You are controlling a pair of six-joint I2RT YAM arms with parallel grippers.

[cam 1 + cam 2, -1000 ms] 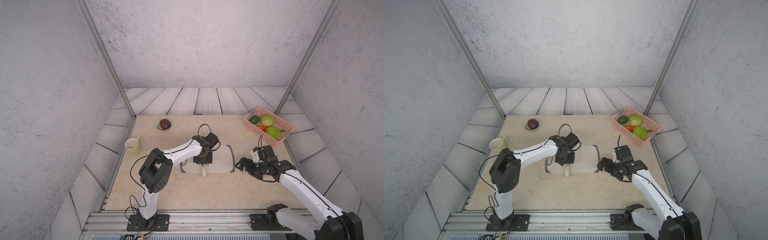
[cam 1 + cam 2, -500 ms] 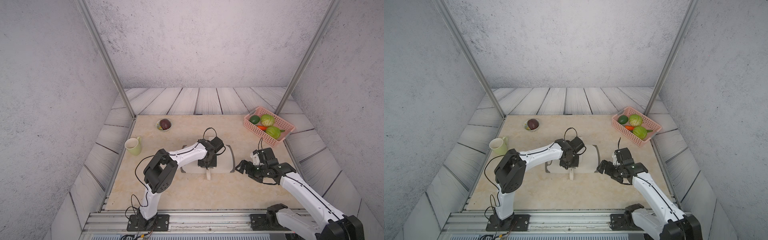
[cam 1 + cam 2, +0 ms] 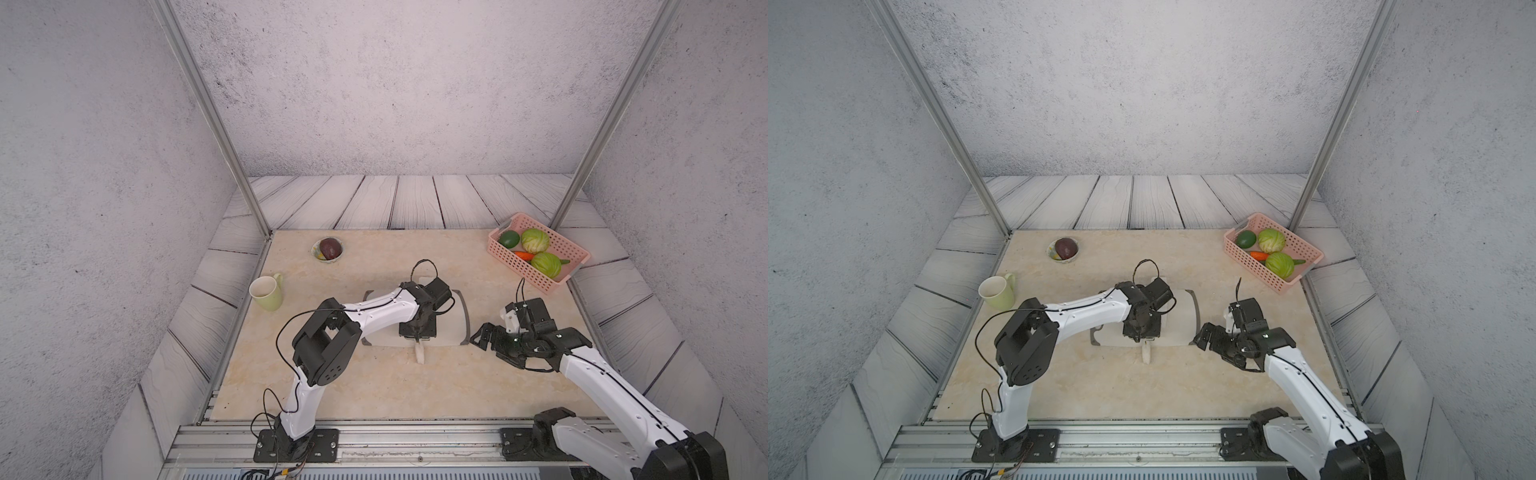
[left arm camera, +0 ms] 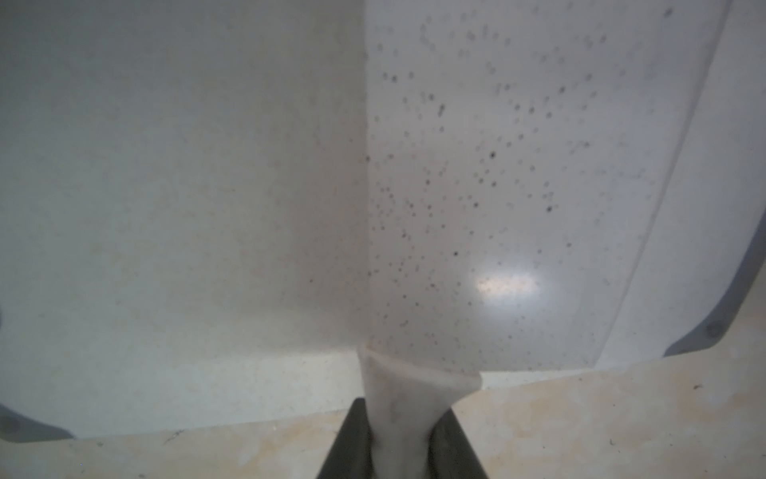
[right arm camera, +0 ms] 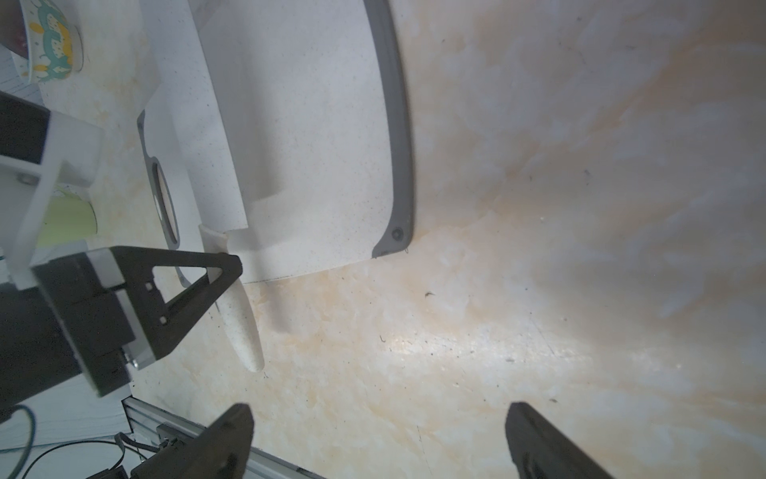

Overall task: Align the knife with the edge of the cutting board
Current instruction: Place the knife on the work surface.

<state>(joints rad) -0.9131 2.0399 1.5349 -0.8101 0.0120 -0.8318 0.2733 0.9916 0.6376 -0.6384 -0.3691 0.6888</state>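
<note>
The cutting board (image 3: 451, 320) (image 3: 1181, 318) lies flat mid-table, pale with dark grey end trims. The knife (image 4: 497, 186) lies across it, its broad speckled blade over the board. Its cream handle (image 3: 420, 354) (image 3: 1146, 354) sticks out past the board's near long edge. My left gripper (image 4: 400, 414) (image 3: 417, 337) is shut on the handle where it meets the blade, as the right wrist view also shows at the knife (image 5: 242, 327). My right gripper (image 5: 378, 414) (image 3: 488, 343) stands open and empty over bare table, just right of the board's trim (image 5: 400, 145).
A green mug (image 3: 268, 293) stands at the left. A small bowl (image 3: 328, 248) with a dark fruit sits at the back left. A pink basket (image 3: 524, 272) of vegetables sits at the back right. A metal rail (image 3: 374, 436) runs along the front.
My left gripper has carried the knife a little to the right along the board, and is still moving. The right arm has drawn slightly nearer the front, jaws still wide.
</note>
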